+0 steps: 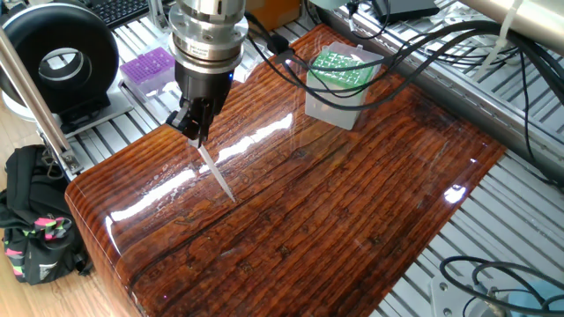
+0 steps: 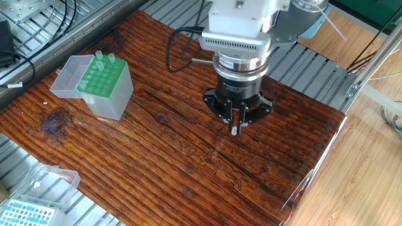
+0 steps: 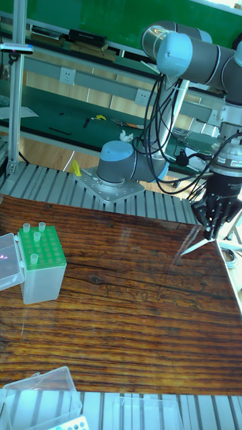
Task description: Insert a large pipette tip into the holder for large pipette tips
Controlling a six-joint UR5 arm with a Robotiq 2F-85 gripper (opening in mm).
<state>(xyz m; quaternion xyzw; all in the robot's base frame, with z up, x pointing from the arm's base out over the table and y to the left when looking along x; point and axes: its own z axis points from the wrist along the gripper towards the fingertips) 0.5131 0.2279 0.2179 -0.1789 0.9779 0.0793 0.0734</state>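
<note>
**Tip in hand, holder well off**

Your gripper (image 1: 196,126) has its fingers (image 3: 210,226) closed on the wide end of the large pipette tip (image 1: 214,173), which slants down from them with its fine point well above the wooden table (image 1: 352,220), not touching as far as you can tell. The holder for large pipette tips (image 2: 102,87), green grid up and a few tips already seated, stands well apart from the gripper, near the table's far edge. You are in the carry step. Next, I judge, you must bring the tip over the holder, stand it upright above a free hole, and lower it. No brand, label or writing can be read anywhere.
</note>
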